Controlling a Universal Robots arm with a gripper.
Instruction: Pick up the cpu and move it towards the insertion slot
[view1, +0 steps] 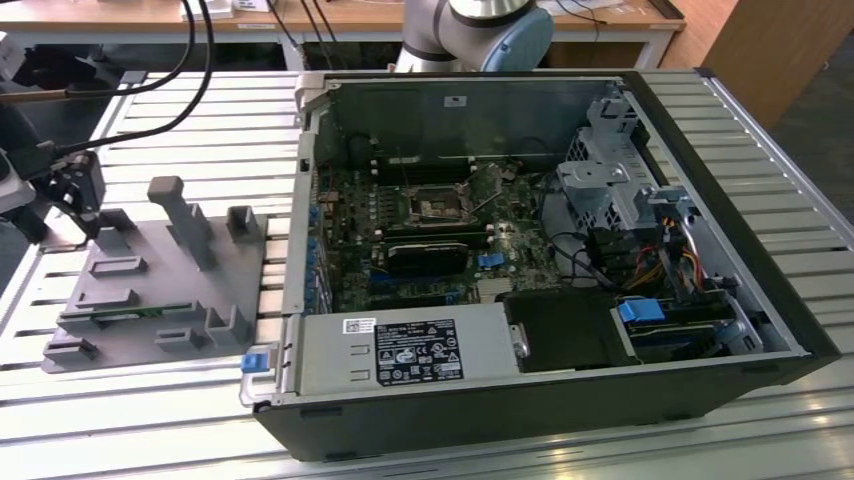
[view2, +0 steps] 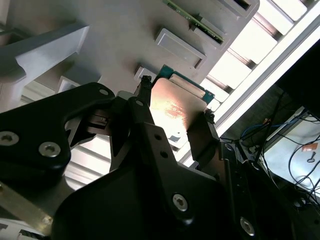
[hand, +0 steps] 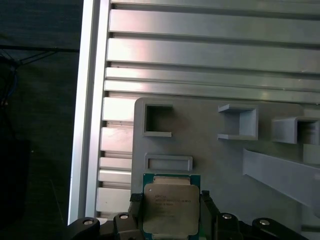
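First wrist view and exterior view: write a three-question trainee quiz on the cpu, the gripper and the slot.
1. True or false: the fingers of the gripper stand on two opposite sides of the cpu.
2. The insertion slot sits: A in a cardboard box; B inside the open computer case; C on a shelf.
3. What grey thing lies behind the cpu in the first wrist view?
Key: 1 true; 2 B; 3 the fixture plate.

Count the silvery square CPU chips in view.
1: the silvery square cpu, clamped in the black gripper over the grey plastic fixture plate. More may hide inside the black computer case.
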